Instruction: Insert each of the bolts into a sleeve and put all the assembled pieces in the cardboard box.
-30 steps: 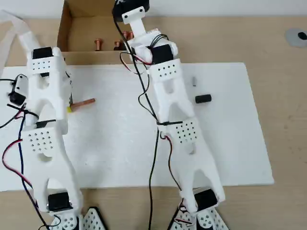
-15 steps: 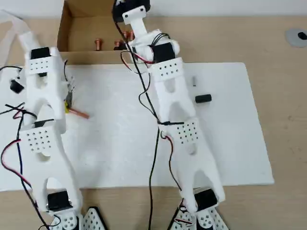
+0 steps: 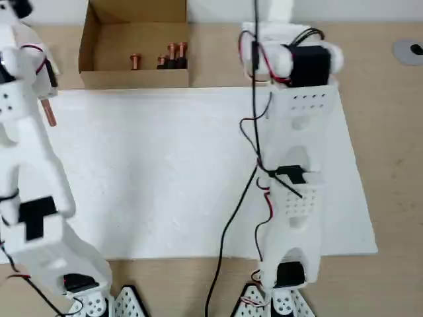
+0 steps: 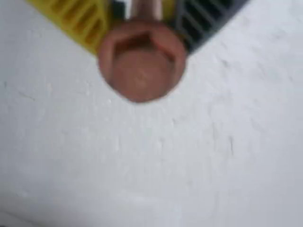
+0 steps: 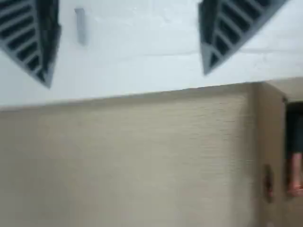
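My left gripper [image 4: 141,19] is shut on a copper bolt [image 4: 141,66], whose hexagonal head faces the wrist camera above the white foam board [image 4: 156,161]. From above, that bolt [image 3: 48,111] hangs shaft-down from the raised left arm at the board's far left edge. My right gripper [image 5: 127,75] is open, its dark fingers [image 5: 35,42] wide apart with nothing between them, over the board's far edge. The cardboard box [image 3: 89,56] at the back holds several copper bolts in black sleeves [image 3: 173,56]. The right arm [image 3: 297,132] covers the board's right part.
A small grey piece [image 5: 80,26] lies on the foam near its far edge. Bare wooden table [image 5: 132,161] lies beyond that edge, with the box wall [image 5: 270,156] off to one side. A grey round object [image 3: 408,51] sits at the table's far right.
The left arm has lifted the bolt off the board and swung it up to the far left. The right arm has left the box and moved right, covering the loose black sleeve.
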You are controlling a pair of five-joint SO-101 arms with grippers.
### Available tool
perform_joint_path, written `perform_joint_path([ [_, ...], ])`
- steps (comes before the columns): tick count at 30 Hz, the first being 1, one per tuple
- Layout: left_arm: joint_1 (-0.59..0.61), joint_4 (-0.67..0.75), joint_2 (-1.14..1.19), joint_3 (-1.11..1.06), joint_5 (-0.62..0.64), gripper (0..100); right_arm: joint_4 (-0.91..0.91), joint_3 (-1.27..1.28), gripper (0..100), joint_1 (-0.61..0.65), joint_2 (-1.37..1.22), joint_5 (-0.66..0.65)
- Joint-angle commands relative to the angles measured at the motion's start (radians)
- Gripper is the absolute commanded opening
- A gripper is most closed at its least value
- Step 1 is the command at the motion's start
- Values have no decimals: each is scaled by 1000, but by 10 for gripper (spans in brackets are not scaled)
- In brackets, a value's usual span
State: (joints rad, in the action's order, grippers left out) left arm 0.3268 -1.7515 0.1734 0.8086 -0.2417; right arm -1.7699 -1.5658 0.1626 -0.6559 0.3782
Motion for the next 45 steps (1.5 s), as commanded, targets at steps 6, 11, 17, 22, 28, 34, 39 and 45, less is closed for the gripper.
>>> perform_joint_path([
  [6,-92,-3,-334,-232,-58,9,-20,576,242,-113,337,141],
  [11,-84,0,-487,-333,-60,9,-8,1052,242,-76,559,176],
  [17,-92,0,-596,-428,-46,9,189,1402,242,-87,602,186],
  [22,-91,44,-631,-528,-5,10,374,1567,242,-91,542,258],
  [28,-87,87,-638,-643,-2,10,500,1573,242,-91,446,442],
  [34,-86,87,-638,-657,23,10,511,1575,242,-108,389,586],
  [39,-91,87,-638,-657,23,10,597,1577,242,-156,352,629],
  [45,-89,86,-638,-657,23,10,684,1584,242,-170,337,631],
])
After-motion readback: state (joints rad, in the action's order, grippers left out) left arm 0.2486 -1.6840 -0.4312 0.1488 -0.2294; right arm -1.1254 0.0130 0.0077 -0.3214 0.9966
